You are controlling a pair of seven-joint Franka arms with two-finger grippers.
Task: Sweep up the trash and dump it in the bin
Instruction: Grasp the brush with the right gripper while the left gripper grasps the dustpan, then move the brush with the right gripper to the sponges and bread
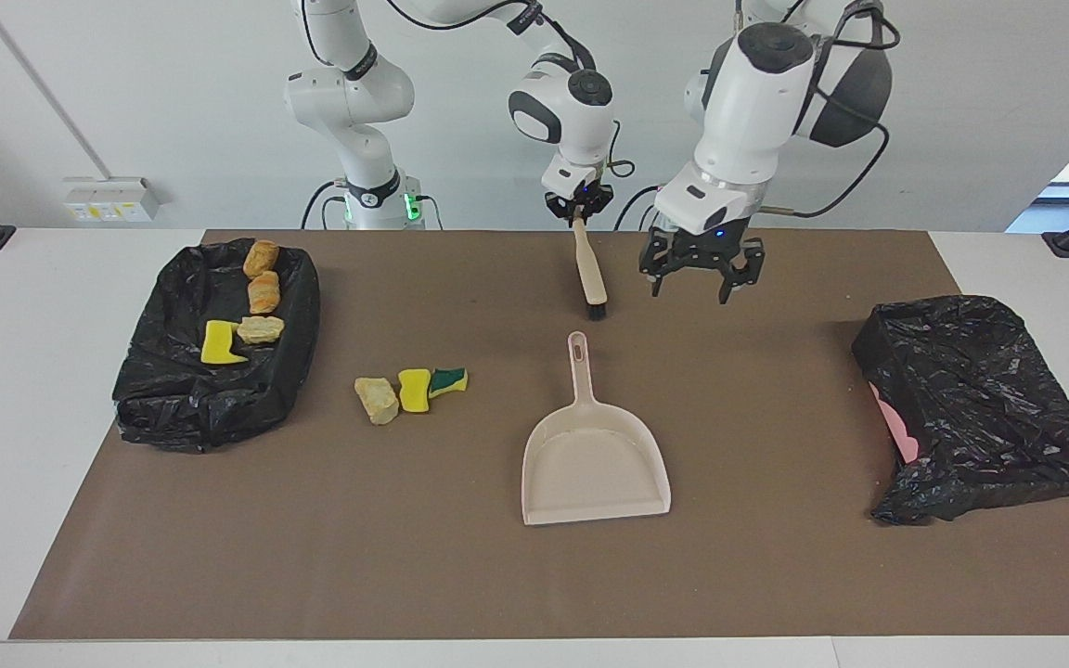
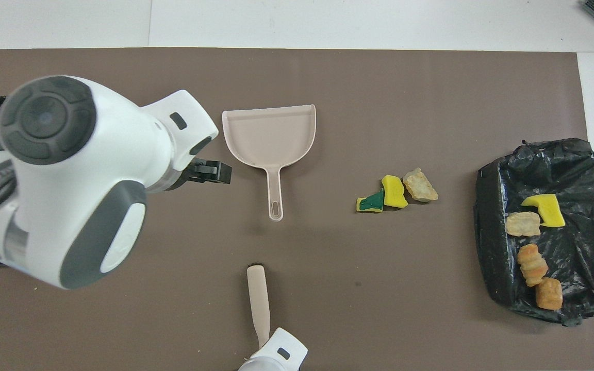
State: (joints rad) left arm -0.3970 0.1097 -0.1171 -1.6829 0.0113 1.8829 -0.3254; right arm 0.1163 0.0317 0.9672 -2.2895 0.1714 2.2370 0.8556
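Facing view layout, largest item first: the brown table mat (image 1: 776,575) carries two black bag-lined bins, one at each end. The bin at the right arm's end (image 1: 163,408) holds four scraps, two orange bread-like lumps, one beige chunk and one yellow sponge piece; the bin at the left arm's end (image 1: 989,408) shows only crumpled liner and a pink edge.

The beige plastic dustpan (image 1: 595,464) lies flat at mid-table, handle pointing toward the robots, which presents the handle for a grasp from above.

The left gripper (image 1: 701,283) hangs with fingers spread wide and empty, over the mat just beside the dustpan handle's end. Judgement: it is positioned to take that handle.

The right gripper (image 1: 579,211) is clamped on the top of the beige-handled brush (image 1: 589,269), which slants down with its dark bristles at or just above the mat, near the dustpan handle's end. Gripping the handle's end leaves the bristles free to sweep.

The loose trash (image 1: 411,391), a beige stone-like chunk, a yellow sponge and a green-and-yellow sponge in a touching row, lies on the mat between the dustpan and the filled bin, farther from the robots than the brush and well apart from both grippers.
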